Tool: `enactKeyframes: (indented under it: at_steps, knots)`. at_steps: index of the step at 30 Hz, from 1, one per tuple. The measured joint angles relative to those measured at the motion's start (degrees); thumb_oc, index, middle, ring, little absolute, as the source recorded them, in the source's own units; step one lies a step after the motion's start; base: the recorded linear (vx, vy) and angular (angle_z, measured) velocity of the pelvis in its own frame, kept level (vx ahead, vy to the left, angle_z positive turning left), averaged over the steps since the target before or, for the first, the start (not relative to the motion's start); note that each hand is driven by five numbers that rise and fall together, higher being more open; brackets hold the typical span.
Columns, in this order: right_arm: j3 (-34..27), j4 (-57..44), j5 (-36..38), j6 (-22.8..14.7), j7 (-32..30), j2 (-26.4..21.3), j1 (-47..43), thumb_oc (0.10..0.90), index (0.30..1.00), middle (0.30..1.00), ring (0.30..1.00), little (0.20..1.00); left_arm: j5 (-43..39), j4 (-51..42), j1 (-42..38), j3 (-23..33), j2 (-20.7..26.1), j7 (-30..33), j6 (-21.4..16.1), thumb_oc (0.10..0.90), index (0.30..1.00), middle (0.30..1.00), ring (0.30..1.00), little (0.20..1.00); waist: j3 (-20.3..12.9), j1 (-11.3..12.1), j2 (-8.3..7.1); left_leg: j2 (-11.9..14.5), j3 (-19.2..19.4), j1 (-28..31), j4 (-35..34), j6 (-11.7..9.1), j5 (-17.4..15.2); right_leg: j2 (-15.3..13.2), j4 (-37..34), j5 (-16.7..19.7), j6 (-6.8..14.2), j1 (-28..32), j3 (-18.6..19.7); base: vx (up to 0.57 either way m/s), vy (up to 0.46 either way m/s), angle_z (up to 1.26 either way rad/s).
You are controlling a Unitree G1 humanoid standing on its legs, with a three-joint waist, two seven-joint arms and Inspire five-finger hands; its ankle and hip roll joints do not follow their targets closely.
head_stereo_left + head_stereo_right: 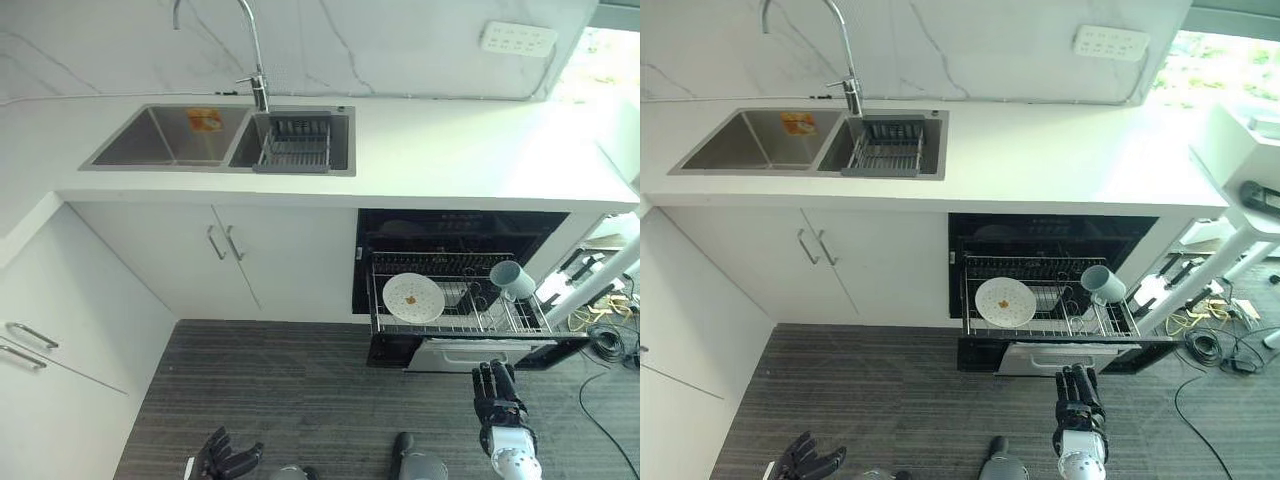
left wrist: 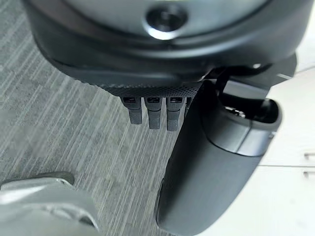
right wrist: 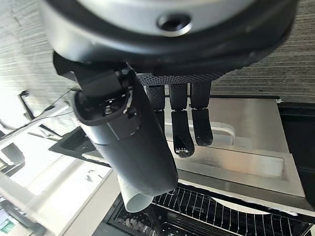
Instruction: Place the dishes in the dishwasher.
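The dishwasher (image 1: 455, 232) stands open under the counter with its wire rack (image 1: 455, 318) pulled out. A white plate (image 1: 413, 297) lies flat in the rack's left part, and a pale grey-green mug (image 1: 512, 279) lies tilted at its right. My right hand (image 1: 497, 395) hangs just in front of the dishwasher's lowered steel door (image 3: 246, 147), fingers (image 3: 179, 123) straight and relaxed, holding nothing. My left hand (image 1: 228, 456) hangs low over the floor at the lower left, fingers (image 2: 153, 112) relaxed and empty.
A double sink (image 1: 220, 138) with a tap (image 1: 255, 60) is set in the white counter (image 1: 470, 150); a wire basket (image 1: 296, 146) sits in its right basin. White cabinet doors (image 1: 230, 255) stand left of the dishwasher. Grey striped floor (image 1: 300, 400) lies below.
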Motion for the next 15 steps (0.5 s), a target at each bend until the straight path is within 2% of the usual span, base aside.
enactKeyframes:
  at_steps: [3, 9, 12, 15]
  knots:
    - [-0.72, 0.23, 1.12, 1.79, 0.12, -1.37, 0.00, 0.400, 0.300, 0.300, 0.300, 0.300, 0.04, 0.49, -0.02, 0.01, 0.13, -0.10, 0.01, 0.800, 0.900, 0.900, 0.900, 0.900, -0.14, 0.72, -0.07, -0.17, -0.89, 0.45, -0.19, -0.57, -0.38, -0.28, 0.44, -0.68, -0.11, 0.78, -0.76, 0.05, -0.031, 0.15]
    - [-0.73, 0.30, 1.05, 5.05, -0.77, -3.09, -1.42, 0.400, 0.300, 0.300, 0.300, 0.300, 0.12, 0.48, 0.50, 0.01, 0.21, -0.13, 0.39, 0.800, 0.900, 0.900, 0.900, 0.900, -0.28, 1.43, -0.04, -0.69, -2.55, 1.16, -0.19, -0.32, -0.50, -1.04, 1.13, -1.47, 0.20, 2.42, -2.15, 0.05, -0.020, 0.13]
    - [-1.08, 0.32, 1.07, 5.45, -1.53, -3.29, -1.69, 0.400, 0.300, 0.300, 0.300, 0.300, 0.57, 0.55, 0.37, 0.01, 0.32, -0.12, 0.44, 0.800, 0.900, 0.900, 0.900, 0.900, -0.39, 2.56, -0.10, -1.10, -3.00, 1.20, -0.06, 0.24, -0.77, -1.64, 1.93, -1.81, 0.29, 2.49, -2.43, 0.06, -0.014, 0.11]
    - [-1.31, 1.39, 1.06, 5.60, -1.95, -3.69, -1.88, 0.400, 0.300, 0.300, 0.300, 0.300, 0.72, 1.35, 0.28, 0.00, 0.51, -0.13, 0.50, 0.800, 0.900, 0.900, 0.900, 0.900, -0.43, 2.51, -0.17, -1.40, -3.90, 1.15, 0.10, 0.31, -0.79, -1.98, 1.91, -1.89, 0.36, 3.15, -3.38, 0.05, -0.009, 0.15]
